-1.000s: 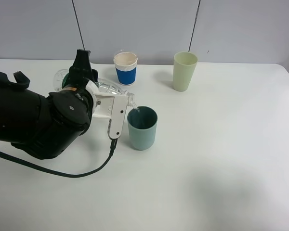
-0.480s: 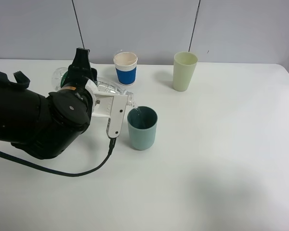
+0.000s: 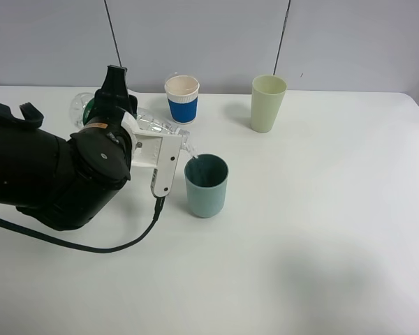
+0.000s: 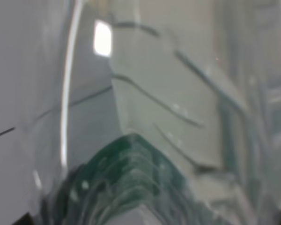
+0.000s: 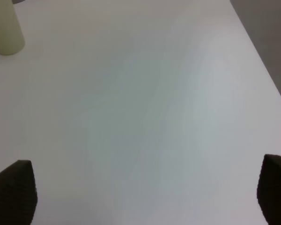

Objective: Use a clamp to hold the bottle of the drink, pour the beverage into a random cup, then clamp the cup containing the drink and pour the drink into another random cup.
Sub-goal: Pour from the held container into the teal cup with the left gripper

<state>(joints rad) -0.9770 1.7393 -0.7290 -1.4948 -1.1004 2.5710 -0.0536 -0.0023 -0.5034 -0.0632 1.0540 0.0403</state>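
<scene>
The bottle (image 3: 156, 126) tips steeper now, base rising away from the teal cup (image 3: 207, 188), mouth over its rim, left gripper (image 3: 135, 129) still clamped tight around it.

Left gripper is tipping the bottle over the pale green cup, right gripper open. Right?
Wrong cup. The exterior high view shows the left gripper tipping the bottle with its mouth over the teal tumbler. The pale green cup stands apart, further back. The right gripper is open, as you said.
</scene>
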